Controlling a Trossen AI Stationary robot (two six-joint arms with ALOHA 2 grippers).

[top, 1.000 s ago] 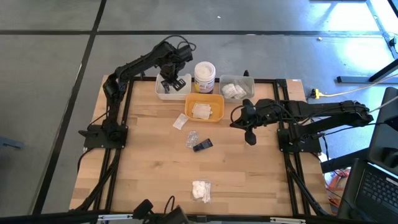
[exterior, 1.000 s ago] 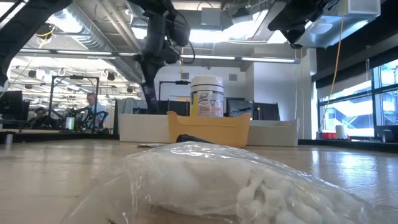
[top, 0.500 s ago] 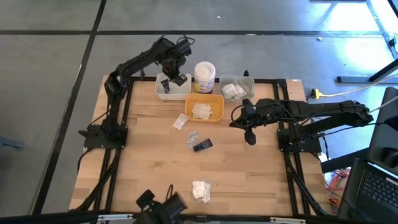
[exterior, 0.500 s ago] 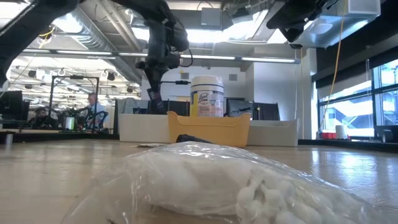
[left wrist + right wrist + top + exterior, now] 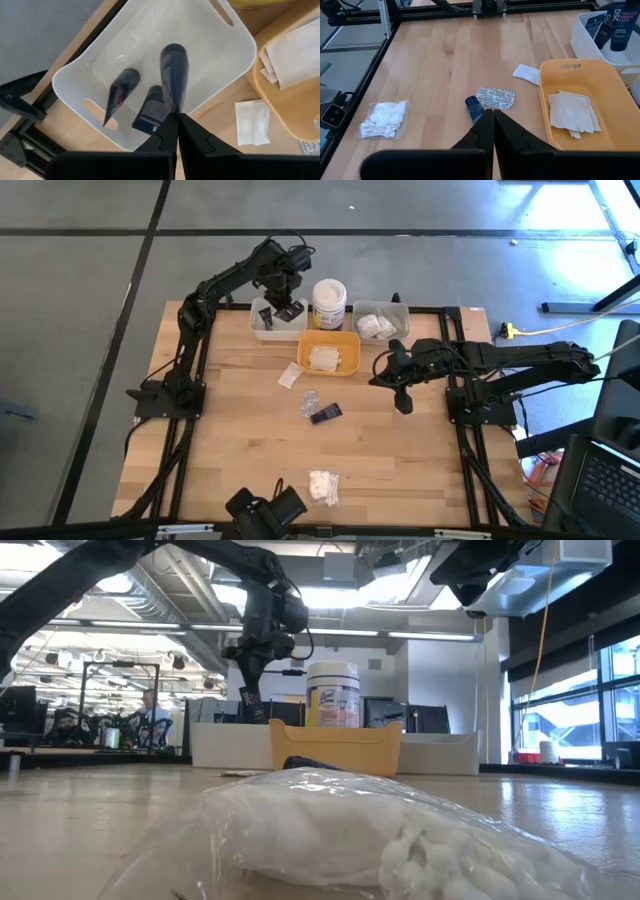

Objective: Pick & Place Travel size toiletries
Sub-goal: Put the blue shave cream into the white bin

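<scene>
Your left hand [image 5: 175,116] pinches a black tube [image 5: 173,70] above the white tray [image 5: 75,90]; release too high and it may bounce out, while the right hand [image 5: 493,114] waits pressed together.

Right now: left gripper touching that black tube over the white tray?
Touching. The left wrist view shows the left gripper shut on the black tube, its end pinched between the fingertips, above the white tray.

Illumination is bright and even, supplied by overhead ceiling strip lights [image 5: 250,630]. Window daylight [image 5: 560,710] causes glare at one side. The clear-wrapped white fluffy bag [image 5: 370,835] nearest the low camera is out of focus.
</scene>
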